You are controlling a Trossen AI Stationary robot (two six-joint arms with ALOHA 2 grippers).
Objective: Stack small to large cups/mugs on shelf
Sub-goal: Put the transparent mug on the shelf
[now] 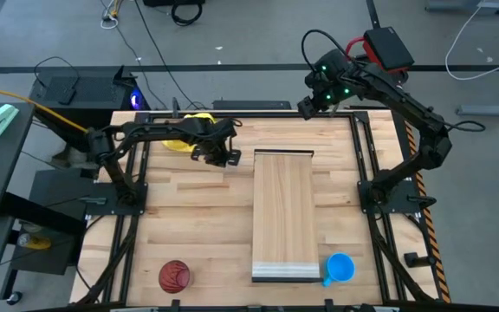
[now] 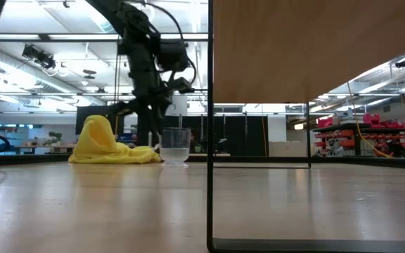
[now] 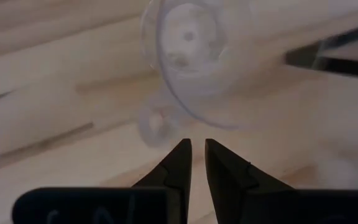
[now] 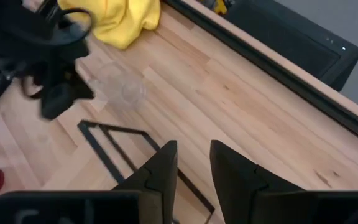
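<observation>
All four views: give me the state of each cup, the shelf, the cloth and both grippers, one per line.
Clear cup: upright on the table, beside the cloth, not held.
Blue mug: upright, beside the shelf's lip end.
Red cup: on the table's near left corner.
Shelf: bare, nothing stacked.
Yellow cloth: crumpled.
Left gripper: nearly shut, empty, above the clear cup.
Right gripper: narrowly open, empty, raised.

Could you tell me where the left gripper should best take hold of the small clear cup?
Probably at the rim, from above: the clear cup stands upright and open-topped beside the yellow cloth, with the left gripper above it, fingers nearly closed, so they would need opening first.
</observation>
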